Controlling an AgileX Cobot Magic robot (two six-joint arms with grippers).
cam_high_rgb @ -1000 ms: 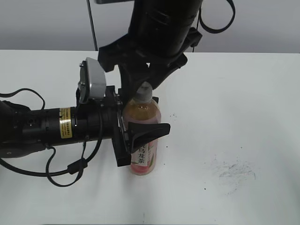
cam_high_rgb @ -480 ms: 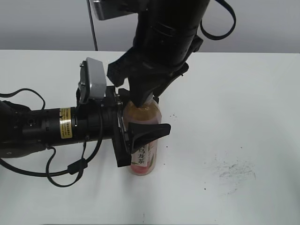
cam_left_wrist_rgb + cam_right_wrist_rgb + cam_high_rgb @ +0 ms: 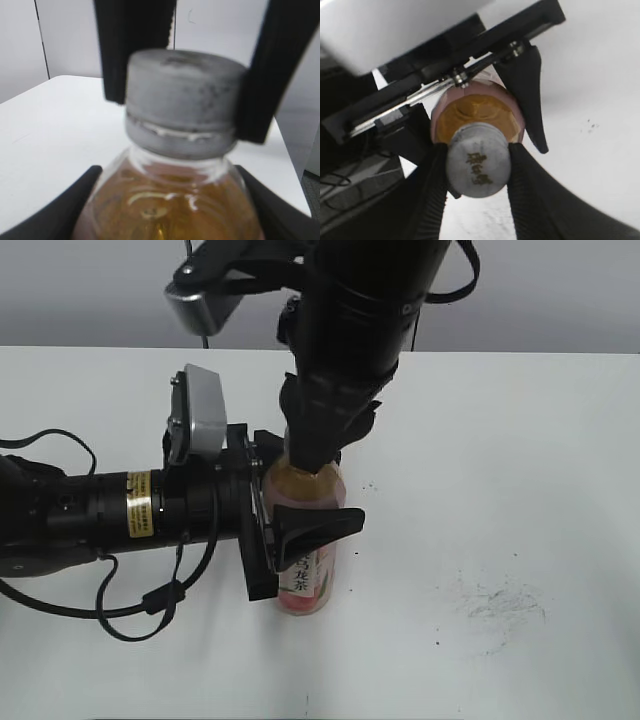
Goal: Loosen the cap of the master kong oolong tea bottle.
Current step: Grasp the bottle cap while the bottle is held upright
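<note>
Jaws of your right gripper (image 3: 479, 161) are clenched on the cap (image 3: 479, 160): the right wrist view shows a dark finger pressed against each side of its ribbed edge, with the logo mark on top plainly between them. Your left gripper (image 3: 300, 525) is clamped around the body of the master kong oolong tea bottle (image 3: 303, 570), which stands upright on the white bench (image 3: 500, 490), near the middle of the exterior view; one finger crosses the front of the pink label just below the visible amber tea. The left wrist view confirms it from the side: the grey cap sits between the two black fingers from above, with the holding fingers curving round the bottle's shoulder below.

You are at the twisting step. Both grips appear set, and the cap looks fully seated, its ring tight against the neck.

Next, you need a wrist rotation of the right arm about the bottle's axis while the left holds firm. Keep the squeeze even so the fingers do not slip on the ribs, and avoid pushing sideways, which would tilt the bottle in the left grip.
</note>
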